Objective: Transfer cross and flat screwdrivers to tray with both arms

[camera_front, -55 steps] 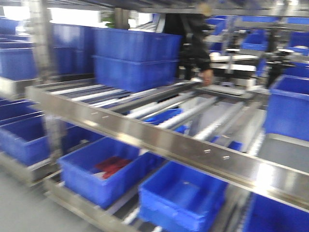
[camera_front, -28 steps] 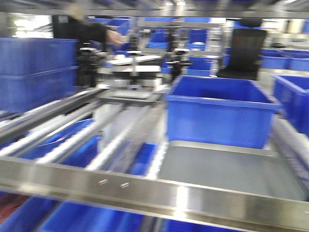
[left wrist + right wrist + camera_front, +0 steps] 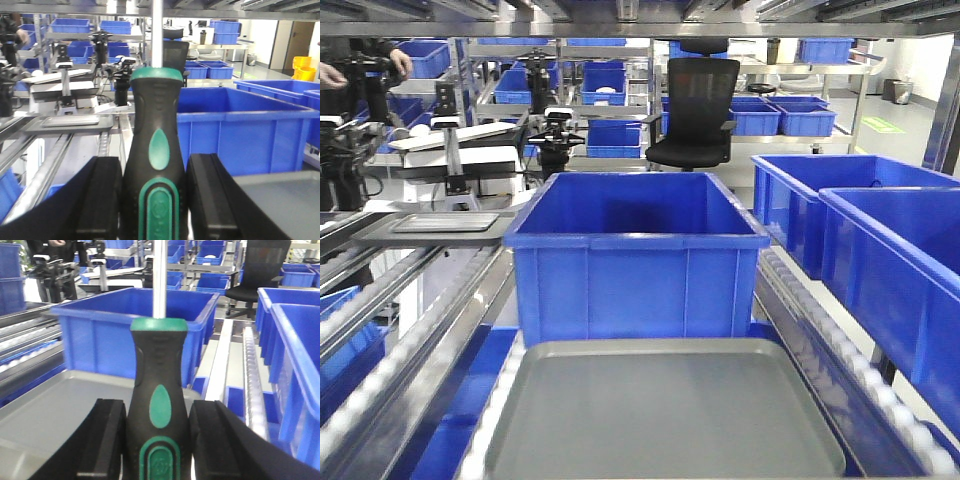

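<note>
Rack: steel roller shelf (image 3: 830, 335) carries everything; a tool released off target could slip between its rollers.
Tray: wide shallow grey metal tray (image 3: 665, 410) lies bare just in front of the deep blue plastic bin (image 3: 635, 270); its low rim may not stop a rolling tool.
Bin: an overshoot would likely drop a tool inside it.
Left gripper (image 3: 156, 200): clenched on a black-and-green-handled screwdriver (image 3: 155, 145), with the tray to its right.
Right gripper (image 3: 157, 440): clamped on a matching screwdriver (image 3: 159, 385), with the tray below and to its left.
Tips: out of frame, so cross and flat cannot be told apart; arms converging on one tray risk a clash.
</note>
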Available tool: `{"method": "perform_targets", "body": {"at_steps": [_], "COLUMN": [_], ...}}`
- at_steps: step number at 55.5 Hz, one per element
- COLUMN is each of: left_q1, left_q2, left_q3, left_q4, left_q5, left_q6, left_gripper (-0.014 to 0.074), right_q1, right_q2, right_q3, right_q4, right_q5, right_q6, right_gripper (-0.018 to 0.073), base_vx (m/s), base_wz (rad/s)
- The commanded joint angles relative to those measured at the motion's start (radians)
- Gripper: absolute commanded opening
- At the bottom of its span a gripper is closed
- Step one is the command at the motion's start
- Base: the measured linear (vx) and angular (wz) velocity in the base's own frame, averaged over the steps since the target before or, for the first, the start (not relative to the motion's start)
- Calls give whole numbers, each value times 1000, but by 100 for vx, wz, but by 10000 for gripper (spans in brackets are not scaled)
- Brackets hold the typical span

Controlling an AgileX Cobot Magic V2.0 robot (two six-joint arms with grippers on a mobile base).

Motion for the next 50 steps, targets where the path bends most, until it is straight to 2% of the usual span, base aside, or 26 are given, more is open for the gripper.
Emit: {"method": "perform_targets", "body": {"at_steps": [1,22,50], "left_q1": [-4,-4,-4], "left_q2": [4,4,4], "left_q3": [-26,-25,-25], "left_q4": [-9,-9,-9], "left_q5": [-97,-97,-97], "left_q6": [-1,-1,-1], "left_gripper": [0,0,0], "right_q1": [0,0,0], "right_q2": [0,0,0], "right_q3": [-30,-30,-30], "right_q4": [37,37,37], "right_q5": [-74,-74,-74], "right_q6": [-5,-5,-5], "right_gripper": [-8,-8,-8], "base_vx": [26,20,2], "base_wz": [-10,-7,-1]}}
